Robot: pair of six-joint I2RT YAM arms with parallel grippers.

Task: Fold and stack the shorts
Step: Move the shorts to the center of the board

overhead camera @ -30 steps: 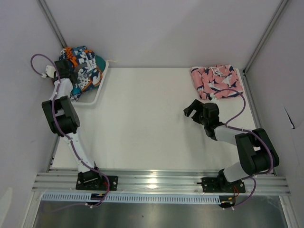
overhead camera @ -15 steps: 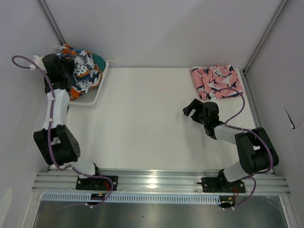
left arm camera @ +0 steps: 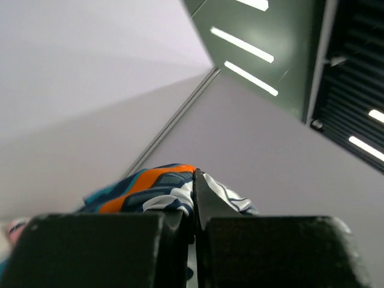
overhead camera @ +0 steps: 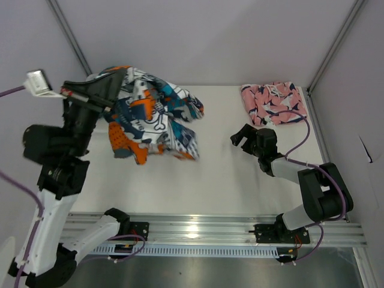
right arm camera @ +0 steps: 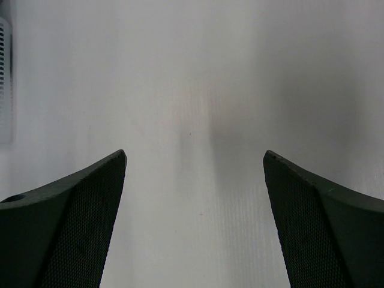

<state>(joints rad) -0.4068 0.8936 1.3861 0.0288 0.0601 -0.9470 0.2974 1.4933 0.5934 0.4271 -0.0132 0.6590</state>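
Top external view shows my left gripper (overhead camera: 113, 98) raised above the table's (overhead camera: 204, 180) far left corner. Its jaws are clamped tight on the patchwork shorts (overhead camera: 153, 117), which hang spread out in the air over the table's left half. The pink shorts (overhead camera: 274, 103) lie at the far right corner. My right gripper (overhead camera: 239, 137) sits low near them, jaws spread wide, holding nothing.

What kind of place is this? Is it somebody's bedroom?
Probably a robot lab booth, not a bedroom: a white table boxed in by plain walls, a left arm and right arm bolted to a metal rail, with patchwork shorts and pink shorts for practice.
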